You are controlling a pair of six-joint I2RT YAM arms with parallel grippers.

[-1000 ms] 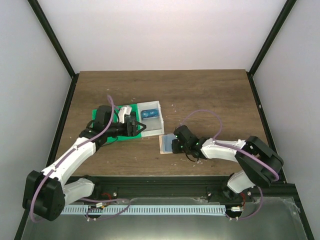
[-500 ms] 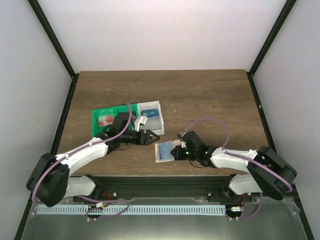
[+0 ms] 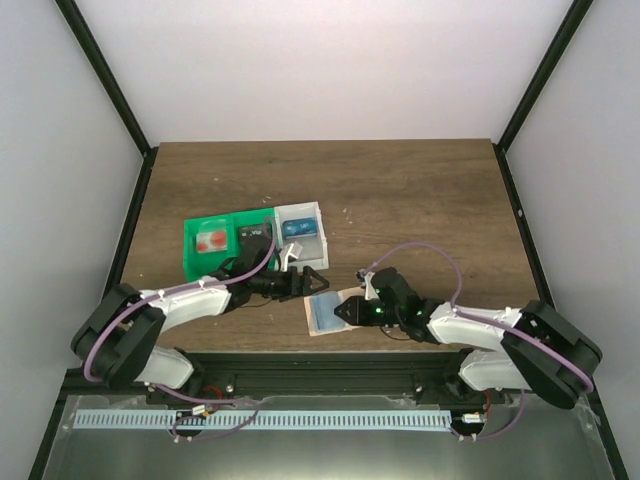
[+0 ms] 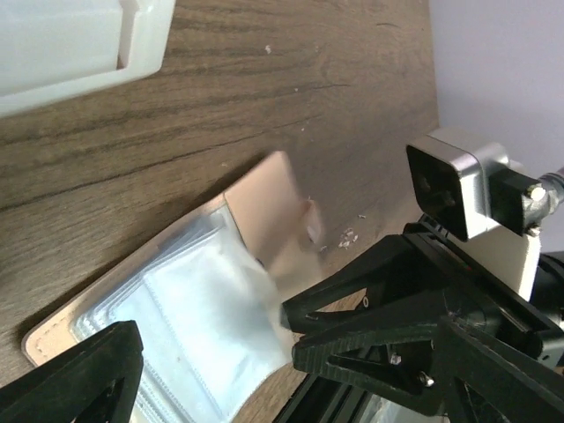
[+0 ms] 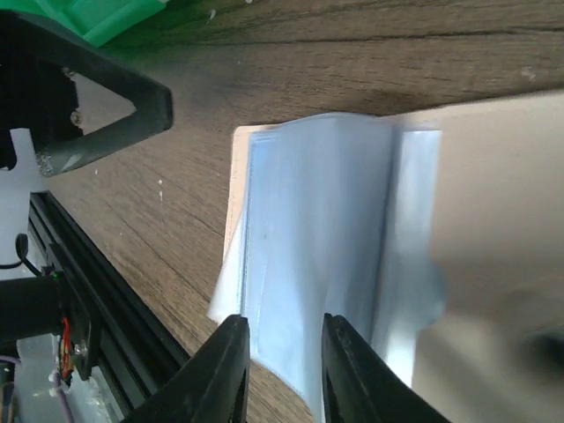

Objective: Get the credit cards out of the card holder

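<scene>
Right wrist | card holder [image 5: 493,194] tan, pale-blue panels | right fingers [image 5: 231,370] apart over it | left fingers [image 4: 79,370] spread

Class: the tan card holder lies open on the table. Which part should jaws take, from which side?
Probably its left tan edge, from the left and low: the card holder lies thin and flat there, edge bare, while the right gripper covers the right side.
</scene>
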